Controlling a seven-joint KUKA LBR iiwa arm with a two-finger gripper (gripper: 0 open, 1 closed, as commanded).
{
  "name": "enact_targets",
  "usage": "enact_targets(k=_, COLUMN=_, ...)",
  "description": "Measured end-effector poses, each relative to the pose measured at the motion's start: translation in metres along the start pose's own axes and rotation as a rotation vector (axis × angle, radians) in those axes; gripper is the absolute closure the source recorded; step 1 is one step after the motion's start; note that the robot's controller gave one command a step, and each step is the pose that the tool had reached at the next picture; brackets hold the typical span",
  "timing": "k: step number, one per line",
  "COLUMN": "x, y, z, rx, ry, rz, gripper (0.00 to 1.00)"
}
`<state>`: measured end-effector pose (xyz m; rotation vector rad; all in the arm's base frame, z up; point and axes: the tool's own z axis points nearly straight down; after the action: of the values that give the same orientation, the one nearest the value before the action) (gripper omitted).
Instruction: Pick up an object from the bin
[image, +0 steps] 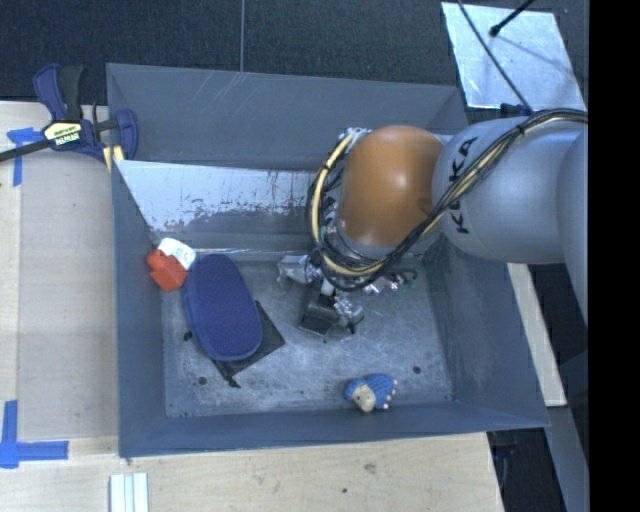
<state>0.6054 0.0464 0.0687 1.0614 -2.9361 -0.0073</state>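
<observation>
My gripper (326, 312) hangs low over the middle of the bin floor, just under the arm's orange cover, and no loose thing lies beneath it. Its dark lower end sits close to the floor. Nearest on the left is a dark blue oval pad-like thing (220, 305), lying flat on a black sheet (262, 340) that sticks out from under it. A small blue and tan thing (369, 391) rests near the front wall, below and right of the gripper. Whether anything is held cannot be made out.
A red and white thing (168, 264) lies in the back left corner, touching the blue oval's far end. The arm and its orange cover hide the bin's back right part. Bare floor stretches between the gripper and the front wall.
</observation>
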Motion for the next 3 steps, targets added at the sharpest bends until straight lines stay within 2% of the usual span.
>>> enact_targets(k=1, x=0.002, y=0.0, z=-0.001, rx=-0.002, ry=0.008, rz=0.001, gripper=1.0)
enact_targets(k=2, x=0.003, y=0.001, z=-0.04, rx=0.01, ry=-0.018, rz=0.005, gripper=1.0)
enact_targets(k=3, x=0.004, y=0.001, z=-0.066, rx=0.01, ry=-0.017, rz=0.01, gripper=1.0)
